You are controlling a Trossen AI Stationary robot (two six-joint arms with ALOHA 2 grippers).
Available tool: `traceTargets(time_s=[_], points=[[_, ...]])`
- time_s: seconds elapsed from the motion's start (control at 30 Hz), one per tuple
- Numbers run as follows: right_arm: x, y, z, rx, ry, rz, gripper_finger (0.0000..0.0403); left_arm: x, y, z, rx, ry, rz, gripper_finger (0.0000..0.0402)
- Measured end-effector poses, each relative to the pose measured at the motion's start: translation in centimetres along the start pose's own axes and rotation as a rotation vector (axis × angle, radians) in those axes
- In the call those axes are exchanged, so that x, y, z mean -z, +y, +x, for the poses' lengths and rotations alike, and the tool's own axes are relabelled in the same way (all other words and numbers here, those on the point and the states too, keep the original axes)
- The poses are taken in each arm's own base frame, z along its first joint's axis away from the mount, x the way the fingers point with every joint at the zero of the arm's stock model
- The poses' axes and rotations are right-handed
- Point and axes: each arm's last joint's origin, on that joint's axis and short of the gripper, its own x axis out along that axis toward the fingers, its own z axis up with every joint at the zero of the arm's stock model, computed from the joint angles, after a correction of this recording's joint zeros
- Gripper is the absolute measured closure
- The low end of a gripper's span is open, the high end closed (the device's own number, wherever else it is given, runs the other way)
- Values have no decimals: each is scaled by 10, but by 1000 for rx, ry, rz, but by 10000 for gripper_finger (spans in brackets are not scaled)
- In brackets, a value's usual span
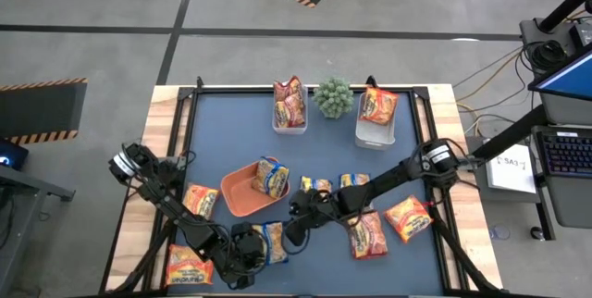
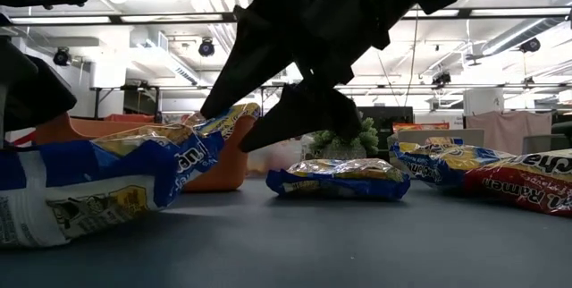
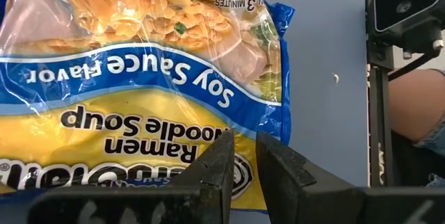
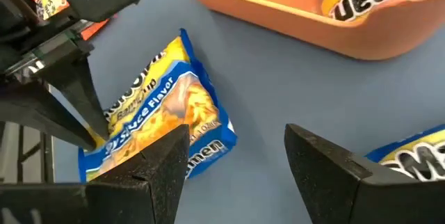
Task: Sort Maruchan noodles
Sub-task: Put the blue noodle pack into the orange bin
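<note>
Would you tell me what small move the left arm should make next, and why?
Probably lift the blue-and-yellow packet toward the orange tray. The left gripper looks shut on its edge, a matching packet sits in that tray, and the right gripper hovers open nearby.

The yellow-and-blue packet [image 3: 139, 92] reads "Soy Sauce Flavor", "Ramen Noodle Soup" and "3 MINUTES".

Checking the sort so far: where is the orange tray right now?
In the high view the orange tray sits left of the table's centre, holding one yellow-and-blue packet, with the right pincer just beside it.
</note>
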Motion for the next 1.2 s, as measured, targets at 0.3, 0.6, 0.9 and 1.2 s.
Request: traceTargets(time_s=[0.3, 0.6, 0.9, 1.2], points=[[7, -1, 18, -64, 4, 34, 179, 1, 2, 0, -18, -16, 2, 355], [8, 10, 41, -247, 10, 33, 179, 1, 2, 0, -19, -18, 3, 355], [7, 13, 44, -261, 10, 20, 214, 1, 2, 0, -24, -27, 4, 355], [8, 16, 41, -272, 14, -17, 289, 0, -6, -11, 10, -49, 49, 355]])
